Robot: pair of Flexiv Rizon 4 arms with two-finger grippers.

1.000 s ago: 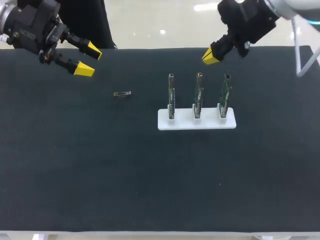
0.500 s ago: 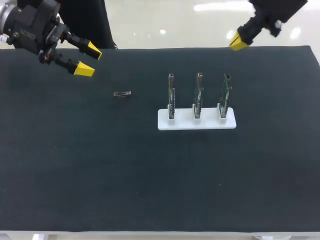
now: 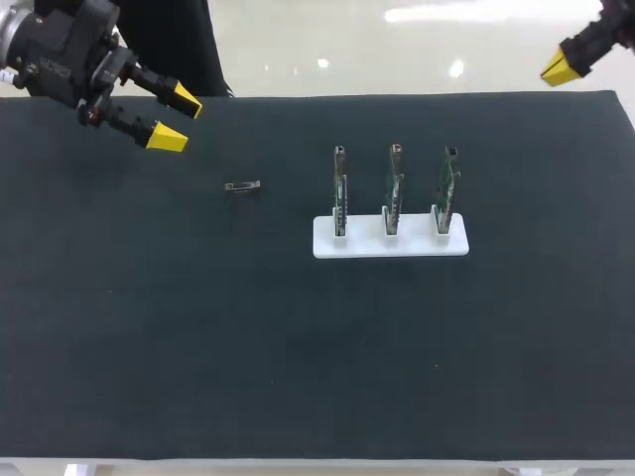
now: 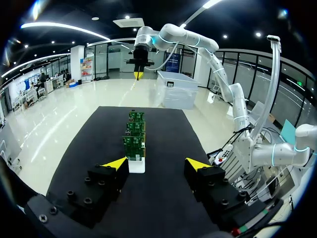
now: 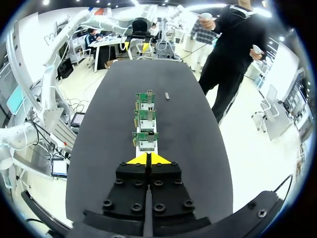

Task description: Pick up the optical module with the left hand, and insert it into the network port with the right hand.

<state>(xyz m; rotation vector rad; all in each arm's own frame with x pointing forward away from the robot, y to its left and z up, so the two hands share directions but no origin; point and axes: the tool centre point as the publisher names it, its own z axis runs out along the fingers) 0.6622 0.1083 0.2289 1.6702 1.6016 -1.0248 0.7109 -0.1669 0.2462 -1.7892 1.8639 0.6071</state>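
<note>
Module [image 3: 242,185] lies on bench [image 3: 198,347] near rack [image 3: 390,245], left pincer [image 3: 175,117] spread apart from it, right pincer [image 3: 558,70] pressed together beyond far edge.

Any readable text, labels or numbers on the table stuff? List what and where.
No text can be read.
Three circuit boards: any print is too small to read.
White holder: no marking shows.
Optical module: too small to tell.
Left gripper and right gripper: no label shows.
</note>
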